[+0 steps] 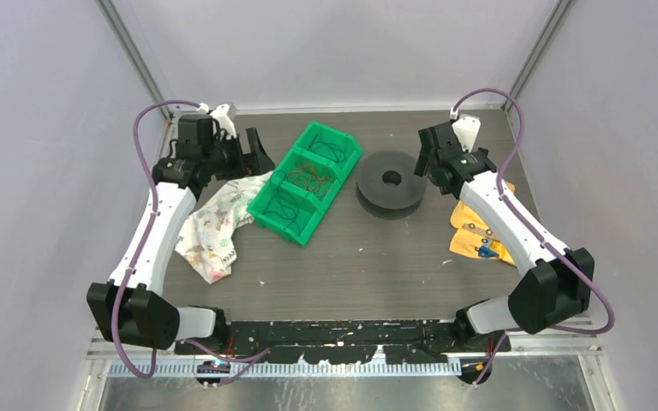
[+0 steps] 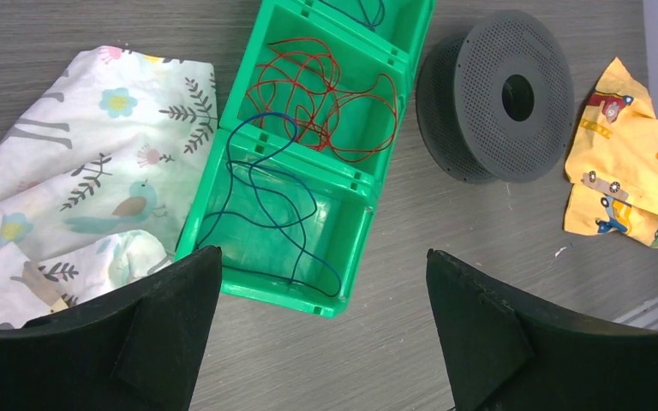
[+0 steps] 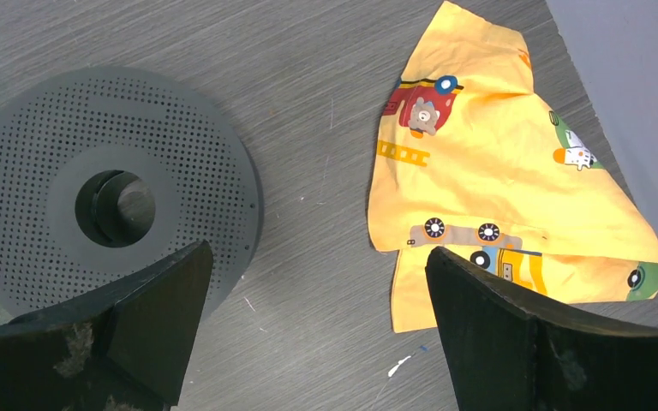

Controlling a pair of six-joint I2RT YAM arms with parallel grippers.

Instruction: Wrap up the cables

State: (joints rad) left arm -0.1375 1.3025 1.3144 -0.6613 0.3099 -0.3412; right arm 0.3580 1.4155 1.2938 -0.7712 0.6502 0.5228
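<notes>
Hard to make out: the thin flexible cables [image 2: 332, 87] read only as faint threads in the overhead view. The left wrist view shows a red tangle and a dark blue loop.
Cut off: the far compartment of the green plastic three-compartment bin [image 2: 274, 293] runs past the top edge of the left wrist view, so only a scrap of dark wire shows there.
Partly hidden: the white floral cloth [image 2: 94, 154] passes behind a finger of the left claw [image 2: 321, 257]. From above, the yellow printed cloth [image 3: 497, 171] lies partly under the right arm [image 1: 497, 214].
Cables: the red tangle fills the middle compartment. The blue loop lies in the near one, with one bend crossing the divider.
Left arm [image 1: 158, 227]: stretched up the left side of the desk [image 1: 368, 265], wrist bent inward, claw above the far end of the floral cloth, just beside the bin.
Left claw: fingers wide apart, nothing between them.
Right arm: elbow folded at the near right, forearm angled toward the far centre.
Right claw [image 3: 319, 253]: fingers spread wide and empty, above the bare desk between the spool and the yellow cloth.
Spool: the dark grey perforated two-flanged spool [image 3: 180, 145] lies flat, hub hole upward, between bin and yellow cloth. Its lower flange is mostly covered by the upper.
Textures: the desk is a dark grey wood-grain sheet. Both cloths are crumpled, and the bin is glossy.
</notes>
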